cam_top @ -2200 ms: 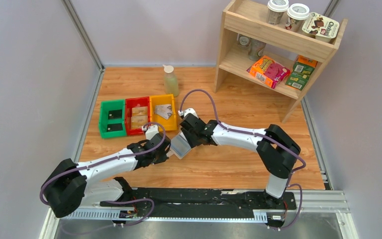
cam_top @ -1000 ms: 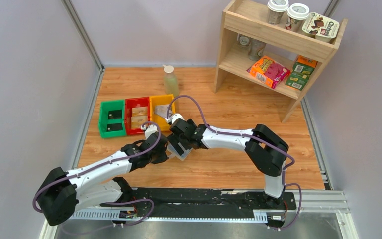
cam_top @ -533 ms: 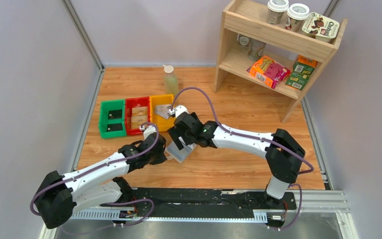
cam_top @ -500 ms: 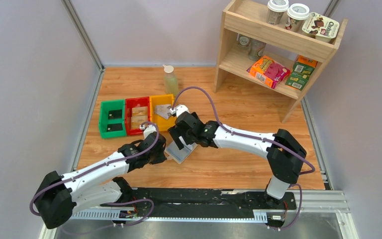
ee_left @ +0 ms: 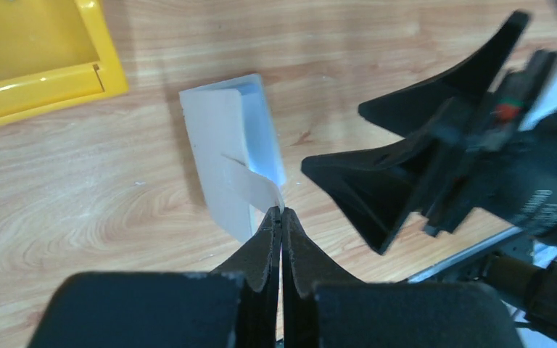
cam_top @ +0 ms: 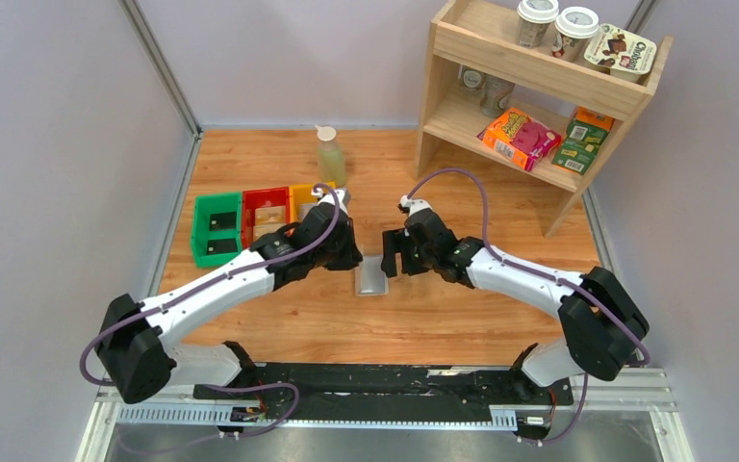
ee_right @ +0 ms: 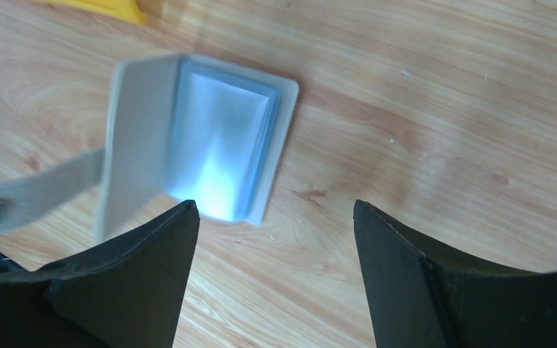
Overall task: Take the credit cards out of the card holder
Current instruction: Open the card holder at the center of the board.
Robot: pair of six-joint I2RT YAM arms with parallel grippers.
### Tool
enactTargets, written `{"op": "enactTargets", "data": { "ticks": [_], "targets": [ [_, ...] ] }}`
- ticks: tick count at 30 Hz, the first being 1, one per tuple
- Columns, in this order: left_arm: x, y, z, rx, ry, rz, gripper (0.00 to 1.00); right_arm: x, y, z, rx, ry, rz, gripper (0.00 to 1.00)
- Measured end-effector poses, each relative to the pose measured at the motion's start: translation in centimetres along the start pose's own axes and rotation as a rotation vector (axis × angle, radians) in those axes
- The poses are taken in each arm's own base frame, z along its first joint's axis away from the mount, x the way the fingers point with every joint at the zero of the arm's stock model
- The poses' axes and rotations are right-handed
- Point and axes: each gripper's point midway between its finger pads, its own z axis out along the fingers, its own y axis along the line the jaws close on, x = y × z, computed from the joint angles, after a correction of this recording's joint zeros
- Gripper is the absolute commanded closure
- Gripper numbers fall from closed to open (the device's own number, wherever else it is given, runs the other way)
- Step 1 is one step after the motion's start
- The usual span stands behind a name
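One Chobani pack [cam_top: 622, 50] shelved — left gripper [ee_left: 281, 213] pinches card holder [ee_left: 214, 145].

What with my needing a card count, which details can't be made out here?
Card holder pockets, right wrist view: glare and blur hide any cards inside.
Yellow bin, top view: left arm covers its contents.
Cards in red bin, top view: too small to count.

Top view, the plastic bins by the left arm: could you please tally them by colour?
green bin: 1
red bin: 1
yellow bin: 1
Total: 3
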Motion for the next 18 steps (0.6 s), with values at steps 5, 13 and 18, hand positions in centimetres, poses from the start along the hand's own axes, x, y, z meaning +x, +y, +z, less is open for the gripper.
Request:
{"op": "enactTargets", "data": {
  "ticks": [5,13,18],
  "targets": [
    [1.8,0.6,1.5,-0.02,0.065,0.007,1.0,-0.8,0.6,-0.2,-0.071,-0.023,0.051,0.28],
    [5.1,5.9,0.3,-0.131,0.064,-0.046,1.0,-0.2,3.1,0.4,-0.209,0.023,0.056,0.4],
    [9.4,11.7,-0.2,-0.263,0.112,-0.129,1.0,1.7,3.9,1.7,-0.257,0.11,0.079,0.45]
  ]
}}
